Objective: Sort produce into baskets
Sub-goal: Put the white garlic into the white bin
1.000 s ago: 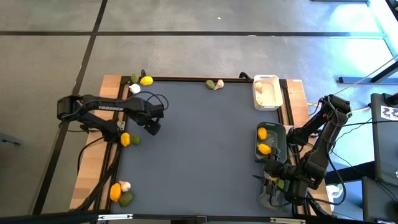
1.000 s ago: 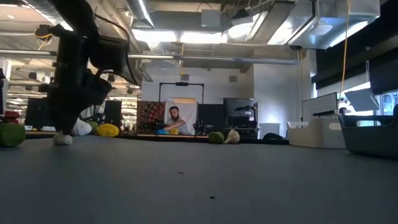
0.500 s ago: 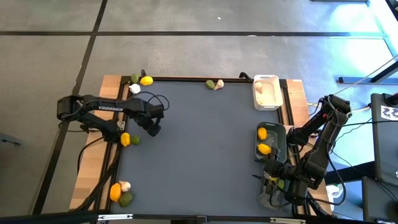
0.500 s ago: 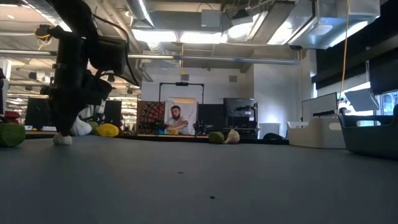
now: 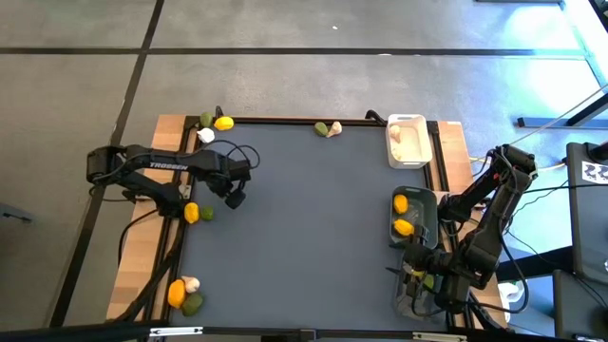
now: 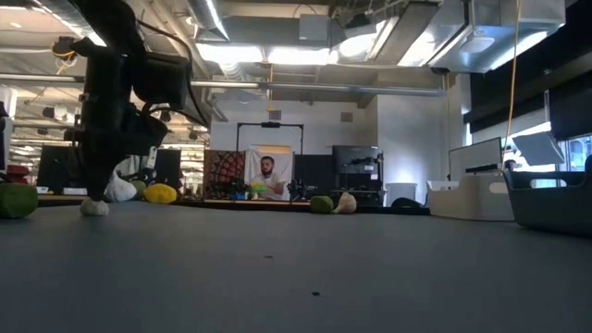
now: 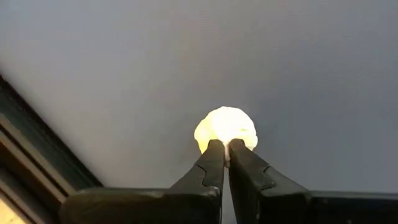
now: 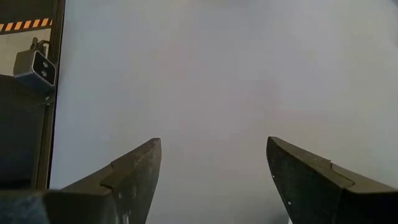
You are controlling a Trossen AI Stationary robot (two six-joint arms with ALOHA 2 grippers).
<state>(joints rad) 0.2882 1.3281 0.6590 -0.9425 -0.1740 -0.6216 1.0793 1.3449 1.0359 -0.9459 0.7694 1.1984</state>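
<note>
A pale garlic bulb (image 7: pixel 226 129) lies on the grey table mat, near its left edge. My left gripper (image 7: pixel 224 149) points straight down over it and is shut on its top; in the low view the bulb (image 6: pixel 92 207) rests on the mat under the fingers. At the table's right side my right gripper (image 8: pixel 214 180) hangs open, with nothing between its fingers, above the translucent grey basket (image 5: pixel 418 293). Along the right edge also stand the white basket (image 5: pixel 407 141) and the dark grey-green basket (image 5: pixel 418 217), which holds two yellow fruits. My left gripper comes at the garlic bulb from above, fingers pointing down. The two fingertips (image 7: pixel 214 152) have closed almost together on a thin bit of the bulb's top (image 7: pixel 225 142). The bulb sits with its underside on the mat.
Loose produce lies in small groups: yellow, green and white pieces at the far left corner (image 5: pixel 215 124), a green and a pale one at the far edge (image 5: pixel 329 128), a yellow and a green one (image 5: pixel 197 213) by the left gripper, and three (image 5: pixel 184 294) at the near left.
My left gripper has stayed over the garlic bulb and has shut its fingers on the bulb's top. The bulb has not left the mat.
</note>
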